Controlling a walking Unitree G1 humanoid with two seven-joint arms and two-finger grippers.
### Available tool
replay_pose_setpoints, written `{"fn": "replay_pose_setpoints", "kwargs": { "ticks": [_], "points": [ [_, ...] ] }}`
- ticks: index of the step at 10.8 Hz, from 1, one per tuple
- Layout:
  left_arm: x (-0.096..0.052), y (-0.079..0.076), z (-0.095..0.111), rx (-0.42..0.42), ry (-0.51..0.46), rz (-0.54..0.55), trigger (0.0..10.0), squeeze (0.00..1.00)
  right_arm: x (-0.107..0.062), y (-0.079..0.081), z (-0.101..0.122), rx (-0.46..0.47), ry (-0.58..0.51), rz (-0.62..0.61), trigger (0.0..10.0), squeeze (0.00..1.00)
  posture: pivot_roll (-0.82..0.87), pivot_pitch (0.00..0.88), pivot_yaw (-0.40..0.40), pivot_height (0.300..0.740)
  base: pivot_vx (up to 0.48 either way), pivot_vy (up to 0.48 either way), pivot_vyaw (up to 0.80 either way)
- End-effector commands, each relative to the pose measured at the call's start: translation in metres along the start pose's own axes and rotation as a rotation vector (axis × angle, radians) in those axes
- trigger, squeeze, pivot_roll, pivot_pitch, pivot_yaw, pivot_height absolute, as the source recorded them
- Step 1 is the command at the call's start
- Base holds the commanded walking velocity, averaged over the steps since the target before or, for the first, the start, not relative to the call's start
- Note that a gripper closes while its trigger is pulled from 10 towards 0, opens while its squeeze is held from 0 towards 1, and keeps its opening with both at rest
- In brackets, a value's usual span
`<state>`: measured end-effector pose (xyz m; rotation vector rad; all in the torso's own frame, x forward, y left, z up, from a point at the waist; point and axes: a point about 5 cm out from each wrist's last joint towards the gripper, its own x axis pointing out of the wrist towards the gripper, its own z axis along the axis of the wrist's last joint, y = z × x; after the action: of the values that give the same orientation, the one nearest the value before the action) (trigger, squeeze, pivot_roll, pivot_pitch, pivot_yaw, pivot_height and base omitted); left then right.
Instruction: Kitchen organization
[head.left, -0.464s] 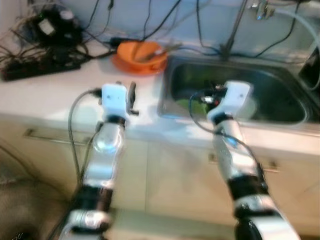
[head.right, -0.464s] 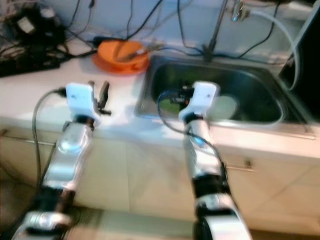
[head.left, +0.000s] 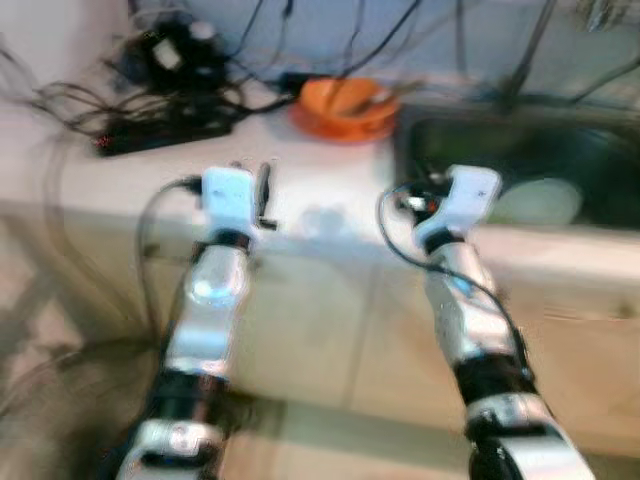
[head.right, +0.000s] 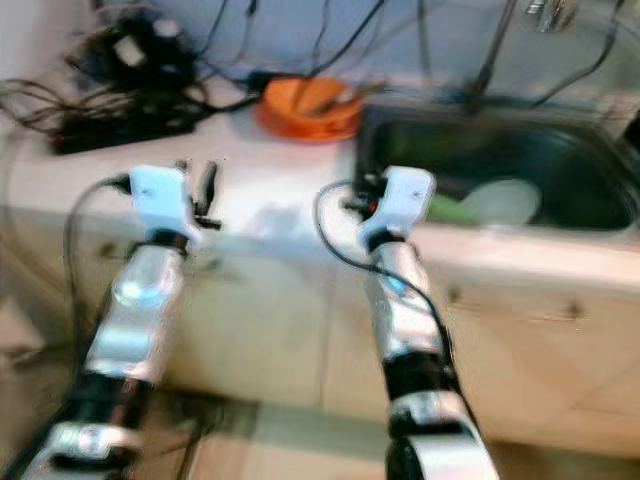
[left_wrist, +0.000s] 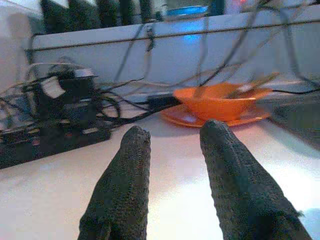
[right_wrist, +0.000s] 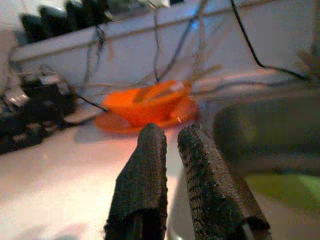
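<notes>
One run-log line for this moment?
left gripper: jaws open, empty, over counter | right gripper: jaws nearly closed, empty, by sink edge | orange bowl: untouched

- Head pair looks forward and down from above at the tabletop (head.left: 300, 200) and sink (head.right: 560, 170), slightly blurred.
- Each wrist view looks low along its own fingers, close over the tabletop.
- All views share the orange bowl (left_wrist: 220, 102).
</notes>
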<state>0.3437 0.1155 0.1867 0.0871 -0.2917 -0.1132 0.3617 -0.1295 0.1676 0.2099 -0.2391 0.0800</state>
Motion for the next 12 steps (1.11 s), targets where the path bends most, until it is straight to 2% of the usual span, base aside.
{"fn": "replay_pose_setpoints", "kwargs": {
  "ticks": [1, 6, 12],
  "points": [
    [0.0016, 0.0016, 0.0020, 0.006, -0.008, 0.011, 10.0, 0.00, 0.0037, 0.0029, 0.0060, -0.004, -0.014, 0.006, 10.0, 0.00, 0.19, 0.041, -0.003, 0.740, 0.000, 0.000, 0.00],
    [0.0037, 0.0052, 0.0067, 0.014, -0.027, 0.030, 10.0, 0.00, 0.0053, 0.0047, 0.0085, 0.003, -0.020, 0.012, 10.0, 0.00, 0.19, 0.046, -0.002, 0.740, 0.000, 0.000, 0.00],
    [0.0033, 0.0043, 0.0045, 0.022, -0.014, 0.023, 10.0, 0.00, 0.0058, 0.0058, 0.0075, 0.001, -0.012, 0.013, 10.0, 0.00, 0.19, 0.051, -0.002, 0.740, 0.334, 0.000, 0.00]
  ]
}}
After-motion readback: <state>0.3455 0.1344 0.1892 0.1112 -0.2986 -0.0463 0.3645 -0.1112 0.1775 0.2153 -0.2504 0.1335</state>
